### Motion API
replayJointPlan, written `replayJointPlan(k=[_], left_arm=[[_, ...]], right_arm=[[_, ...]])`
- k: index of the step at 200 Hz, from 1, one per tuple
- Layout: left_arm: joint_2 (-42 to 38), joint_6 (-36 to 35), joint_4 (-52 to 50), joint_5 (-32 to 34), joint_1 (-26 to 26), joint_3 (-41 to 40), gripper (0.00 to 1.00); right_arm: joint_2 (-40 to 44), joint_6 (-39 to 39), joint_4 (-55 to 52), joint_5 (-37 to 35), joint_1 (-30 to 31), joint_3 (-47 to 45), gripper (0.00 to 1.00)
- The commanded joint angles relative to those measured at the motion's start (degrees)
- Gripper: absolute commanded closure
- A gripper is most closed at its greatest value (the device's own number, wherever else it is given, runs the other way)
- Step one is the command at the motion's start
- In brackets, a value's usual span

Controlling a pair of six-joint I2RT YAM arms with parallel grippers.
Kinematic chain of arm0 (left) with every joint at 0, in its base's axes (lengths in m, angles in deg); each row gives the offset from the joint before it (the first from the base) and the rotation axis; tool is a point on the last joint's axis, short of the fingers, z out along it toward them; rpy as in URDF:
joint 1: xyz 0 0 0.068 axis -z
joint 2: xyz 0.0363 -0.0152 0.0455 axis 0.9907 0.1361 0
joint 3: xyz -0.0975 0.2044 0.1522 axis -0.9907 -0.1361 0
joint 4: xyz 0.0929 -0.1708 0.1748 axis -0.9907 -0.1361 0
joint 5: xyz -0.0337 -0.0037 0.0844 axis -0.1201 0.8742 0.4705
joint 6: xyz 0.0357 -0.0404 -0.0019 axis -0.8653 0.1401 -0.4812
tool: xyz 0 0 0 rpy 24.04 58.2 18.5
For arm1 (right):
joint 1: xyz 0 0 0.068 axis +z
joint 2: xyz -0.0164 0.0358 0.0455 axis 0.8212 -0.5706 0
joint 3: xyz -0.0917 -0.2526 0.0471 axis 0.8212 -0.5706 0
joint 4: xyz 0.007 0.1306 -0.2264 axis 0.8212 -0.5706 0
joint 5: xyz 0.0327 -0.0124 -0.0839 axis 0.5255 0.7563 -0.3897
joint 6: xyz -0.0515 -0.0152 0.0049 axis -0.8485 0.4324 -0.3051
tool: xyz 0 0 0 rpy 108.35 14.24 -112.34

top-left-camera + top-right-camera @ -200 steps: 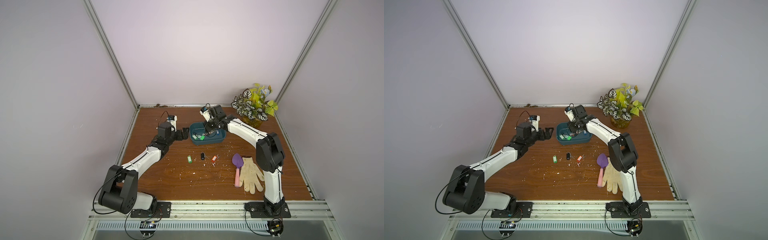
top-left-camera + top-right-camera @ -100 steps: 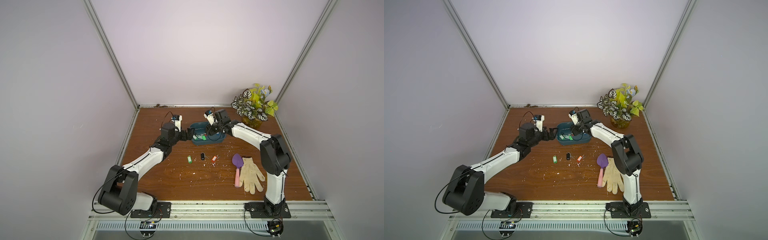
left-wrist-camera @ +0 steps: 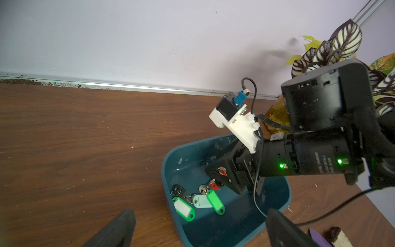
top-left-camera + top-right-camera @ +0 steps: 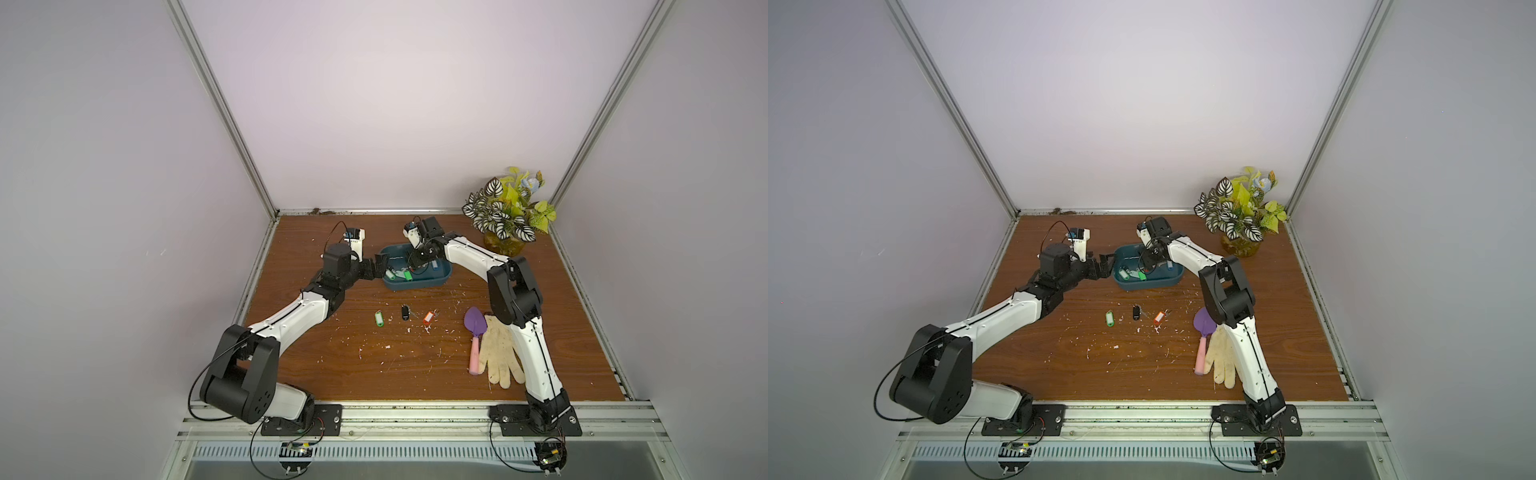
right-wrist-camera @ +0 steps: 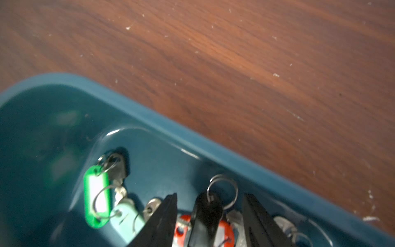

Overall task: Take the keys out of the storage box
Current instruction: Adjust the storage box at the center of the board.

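The storage box (image 4: 415, 286) (image 4: 1146, 286) is a dark teal tray at the back middle of the table. Keys lie in it: a green tag (image 3: 183, 208) (image 5: 97, 198), a pale green tag (image 3: 201, 201), another green tag (image 3: 215, 202) and a red tag (image 5: 224, 231). My right gripper (image 4: 417, 266) (image 5: 209, 195) reaches down into the box, open. A black-tagged key (image 5: 205, 213) lies loose between its fingers on the red tag. My left gripper (image 4: 380, 266) (image 3: 198, 212) stands wide open at the box's left end, holding nothing. On the table in front lie a green-tagged key (image 4: 378, 319), a black-tagged one (image 4: 405, 312) and an orange-tagged one (image 4: 428, 318).
A purple-and-pink trowel (image 4: 475, 328) and a pale glove (image 4: 498, 353) lie at the front right beside the right arm. A potted plant (image 4: 505, 216) stands in the back right corner. Small white crumbs are scattered over the wooden table (image 4: 374, 365).
My right gripper was shut a second ago and its jaws now stand apart inside the box. My left gripper has moved right, up to the box's left end.
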Motion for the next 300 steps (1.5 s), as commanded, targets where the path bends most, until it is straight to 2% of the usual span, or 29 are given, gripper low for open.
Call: replayJointPlan(k=[1,30,50,79,137,208,259,300], left_arm=[[0.55,-0.76,1.88,-0.54,-1.25,1.22,0.01],[1.12,-0.36,2.48,-1.44,-1.97,1.13,0.01],[1.42,-0.19,2.60,-1.79,-2.33,1.24,0.01],[1.56,-0.10,2.77,-2.10,-2.58,1.22,0.01],[1.35,-0.02,2.74,-2.25,-2.64,1.13,0.01],[1.26,-0.04,2.77,-2.34,-2.63,1.18,0.01],[1.17,0.15,2.73,-2.53,-2.47,1.22,0.01],[1.08,-0.01,2.69,-2.42,-2.50,1.16,0.01]], right_arm=[[-0.94,0.70,-3.44,-2.34,-0.45,3.34,0.46],[-2.92,0.61,-5.09,-2.15,-0.51,5.69,0.49],[-3.56,0.36,-6.04,-1.86,-0.53,6.74,0.55],[-3.48,0.00,-6.22,-1.77,-0.62,6.68,0.70],[-1.46,-0.77,-6.05,-2.36,-0.56,6.76,0.84],[2.65,-1.14,-5.32,-2.39,-0.52,6.55,0.87],[7.49,-0.97,-3.12,-0.81,-0.53,2.74,0.86],[9.56,-0.97,-4.87,-1.84,-1.30,-2.22,0.64]])
